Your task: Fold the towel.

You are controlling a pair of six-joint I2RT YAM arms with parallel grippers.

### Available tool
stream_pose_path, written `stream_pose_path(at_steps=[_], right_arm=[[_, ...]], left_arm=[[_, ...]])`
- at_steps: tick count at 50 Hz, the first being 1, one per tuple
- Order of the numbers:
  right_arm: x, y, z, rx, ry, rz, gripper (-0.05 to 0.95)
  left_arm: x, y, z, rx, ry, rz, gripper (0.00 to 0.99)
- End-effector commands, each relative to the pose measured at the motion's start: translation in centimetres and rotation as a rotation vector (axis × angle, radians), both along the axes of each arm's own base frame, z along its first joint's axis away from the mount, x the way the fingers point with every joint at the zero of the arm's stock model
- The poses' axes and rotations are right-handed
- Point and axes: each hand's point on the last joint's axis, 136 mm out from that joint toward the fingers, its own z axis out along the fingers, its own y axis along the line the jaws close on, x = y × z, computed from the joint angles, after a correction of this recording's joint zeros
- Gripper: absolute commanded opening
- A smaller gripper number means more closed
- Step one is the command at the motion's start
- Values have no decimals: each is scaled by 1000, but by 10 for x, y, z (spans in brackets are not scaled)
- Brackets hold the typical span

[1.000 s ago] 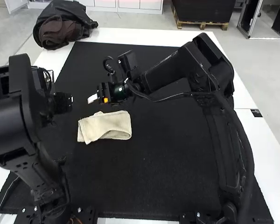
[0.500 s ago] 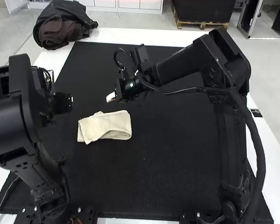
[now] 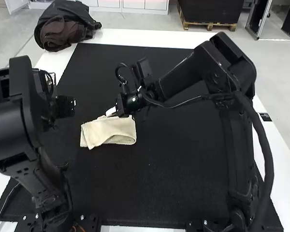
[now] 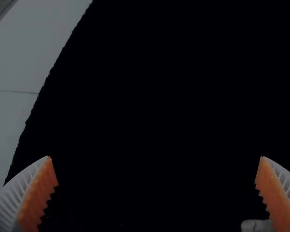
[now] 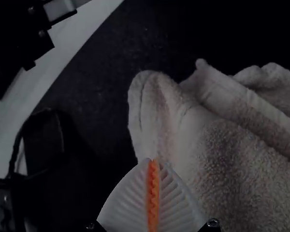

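A folded cream terry towel (image 3: 106, 132) lies on black matting (image 3: 150, 179), the right hand (image 3: 109, 112) closed, empty, at its far edge, the left (image 3: 49, 120) wide open, empty.

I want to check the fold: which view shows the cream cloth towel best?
The high view: nearly the whole towel shows in outline. The right wrist view gives part of it, close up; the left wrist view, a pale bit that may be towel.

There's room nearside of the towel (image 3: 108, 132); right claw (image 3: 111, 111) blocks beyond.
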Motion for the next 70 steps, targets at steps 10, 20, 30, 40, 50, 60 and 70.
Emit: stream_pose_path(at_steps=[10,20,30,40,50,60,70], right_arm=[[-12,16,-14,34,51,36,-20],[-16,25,-23,58,64,51,-20],[-21,34,-31,92,79,64,-20],[-19,37,-42,110,76,64,-20],[-19,38,-56,126,61,67,-20],[-18,38,-74,140,44,69,-20],[-16,38,-88,149,21,57,-20]], left_arm=[[2,-1,8,-2,-27,-10,957],[2,-2,9,-4,-31,-15,957],[3,-3,8,-6,-30,-21,957],[4,-4,10,-5,-35,-24,957],[4,-5,8,-8,-33,-26,957],[5,-5,10,-9,-38,-31,957],[4,-4,11,-12,-39,-30,957]])
